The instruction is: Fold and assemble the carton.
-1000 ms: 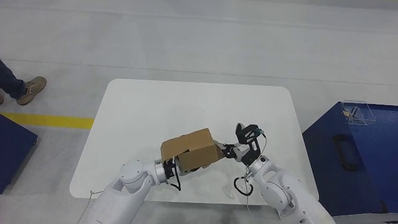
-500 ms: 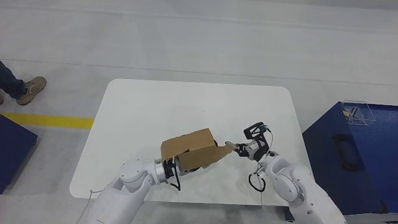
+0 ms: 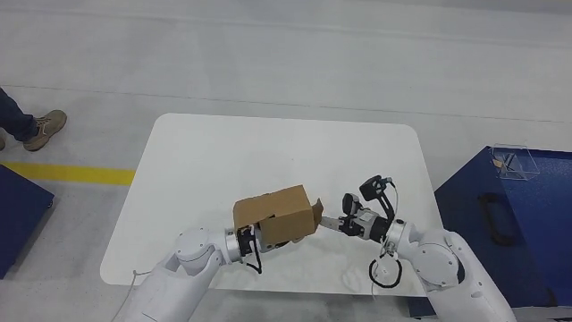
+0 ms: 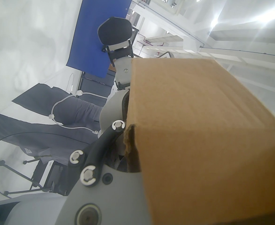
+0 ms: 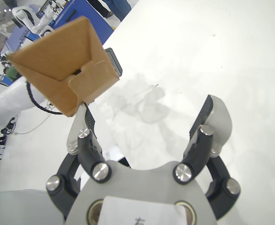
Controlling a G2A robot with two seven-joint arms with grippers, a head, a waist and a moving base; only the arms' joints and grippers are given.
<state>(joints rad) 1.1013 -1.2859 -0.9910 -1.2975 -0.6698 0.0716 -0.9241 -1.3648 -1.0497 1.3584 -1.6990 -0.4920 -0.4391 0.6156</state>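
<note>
A brown cardboard carton [image 3: 277,213] is held just above the white table [image 3: 268,152] near its front edge. My left gripper [image 3: 253,237] is shut on the carton's near-left side, and one of its fingers [image 4: 104,139] lies against the cardboard wall [image 4: 198,129]. In the right wrist view the carton [image 5: 55,69] shows a small end flap [image 5: 92,80] folded across its open end. My right gripper [image 5: 149,111] stands open just right of the carton with nothing between its fingers; one fingertip [image 5: 85,113] sits under the flap's corner. In the top view the right gripper [image 3: 338,224] is beside the carton.
A blue bin [image 3: 518,224] stands off the table's right side and another blue one [image 3: 18,215] off its left. The table's back half and right part are bare white surface.
My right gripper has drawn back to the right, with one fingertip still at the carton's end flap. The carton and left arm have barely moved.
</note>
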